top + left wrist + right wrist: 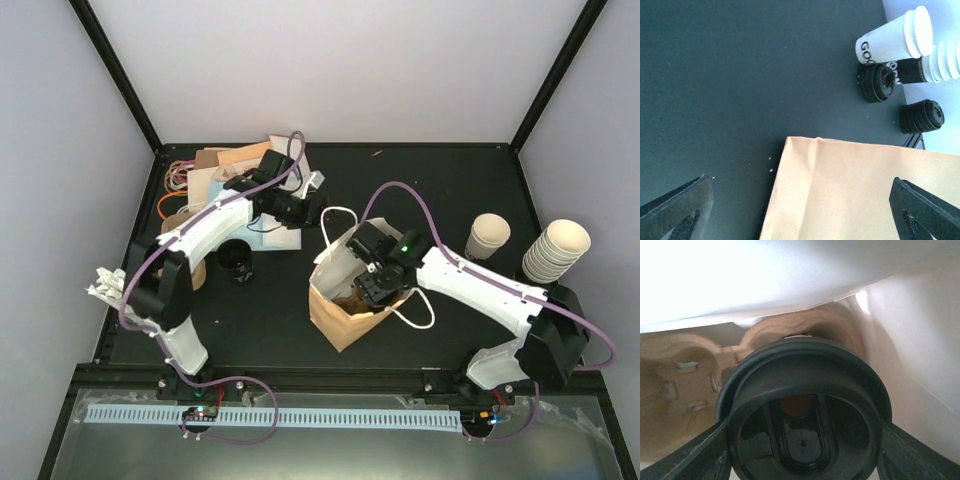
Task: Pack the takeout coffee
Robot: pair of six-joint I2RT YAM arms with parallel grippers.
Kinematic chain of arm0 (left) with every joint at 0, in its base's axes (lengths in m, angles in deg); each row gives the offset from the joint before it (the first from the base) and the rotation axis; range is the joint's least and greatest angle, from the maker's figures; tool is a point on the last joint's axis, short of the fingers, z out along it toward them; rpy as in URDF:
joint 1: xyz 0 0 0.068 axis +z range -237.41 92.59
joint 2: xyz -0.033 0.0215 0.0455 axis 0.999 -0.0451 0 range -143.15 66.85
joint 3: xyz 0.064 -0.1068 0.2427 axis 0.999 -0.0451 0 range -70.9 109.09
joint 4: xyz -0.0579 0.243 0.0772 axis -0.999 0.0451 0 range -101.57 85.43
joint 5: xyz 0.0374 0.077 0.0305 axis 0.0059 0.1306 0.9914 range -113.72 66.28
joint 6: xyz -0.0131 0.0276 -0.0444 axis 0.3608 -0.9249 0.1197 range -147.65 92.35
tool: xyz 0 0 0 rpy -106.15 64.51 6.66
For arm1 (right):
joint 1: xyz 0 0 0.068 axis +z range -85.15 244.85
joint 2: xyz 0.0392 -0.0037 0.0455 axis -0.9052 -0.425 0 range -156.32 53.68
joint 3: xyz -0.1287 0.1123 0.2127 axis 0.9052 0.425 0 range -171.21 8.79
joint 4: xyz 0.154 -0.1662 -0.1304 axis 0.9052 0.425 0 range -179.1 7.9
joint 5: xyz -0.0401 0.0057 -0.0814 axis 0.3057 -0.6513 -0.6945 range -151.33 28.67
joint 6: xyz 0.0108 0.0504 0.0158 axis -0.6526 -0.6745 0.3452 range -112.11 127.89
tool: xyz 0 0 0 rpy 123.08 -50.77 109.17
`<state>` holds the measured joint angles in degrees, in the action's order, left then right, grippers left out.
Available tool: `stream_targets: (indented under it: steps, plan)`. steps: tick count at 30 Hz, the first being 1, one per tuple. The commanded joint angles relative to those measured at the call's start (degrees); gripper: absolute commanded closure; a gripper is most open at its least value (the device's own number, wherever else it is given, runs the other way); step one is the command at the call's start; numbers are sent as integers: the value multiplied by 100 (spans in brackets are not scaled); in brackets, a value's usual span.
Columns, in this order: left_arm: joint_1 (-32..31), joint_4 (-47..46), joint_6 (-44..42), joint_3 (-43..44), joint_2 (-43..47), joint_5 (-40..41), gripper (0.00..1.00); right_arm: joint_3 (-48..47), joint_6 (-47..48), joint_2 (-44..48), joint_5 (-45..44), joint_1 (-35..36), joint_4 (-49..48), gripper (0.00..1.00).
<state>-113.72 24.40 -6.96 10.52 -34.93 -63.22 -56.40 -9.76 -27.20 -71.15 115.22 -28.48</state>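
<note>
The right pincer is hanging inside the open mouth of the paper bag, near the middle of the table, and is clasping the takeout coffee between its two fingers. The cup is standing upright, its long axis running along the pincer's reach, seemingly right at a well of the pulp carrier below. The left pincer is hovering released at the back middle of the table, just beside the bag. Only the round black lid is showing; the cup's wall is hidden.
</note>
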Motion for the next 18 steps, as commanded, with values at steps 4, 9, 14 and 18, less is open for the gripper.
stream_targets:
  steps: [4,9,14,18]
  plan:
    - [-37,255,-218,-236,1122,579,1,-392,206,-88,-21,-33,366,19]
    - [-41,337,-253,-415,1710,618,1,-692,243,-43,-128,-23,582,0]
    - [-41,509,-370,-502,2220,738,1,-1008,320,17,-108,-18,792,0]
    - [-41,663,-465,-528,2567,800,1,-1144,396,52,-77,-20,872,0]
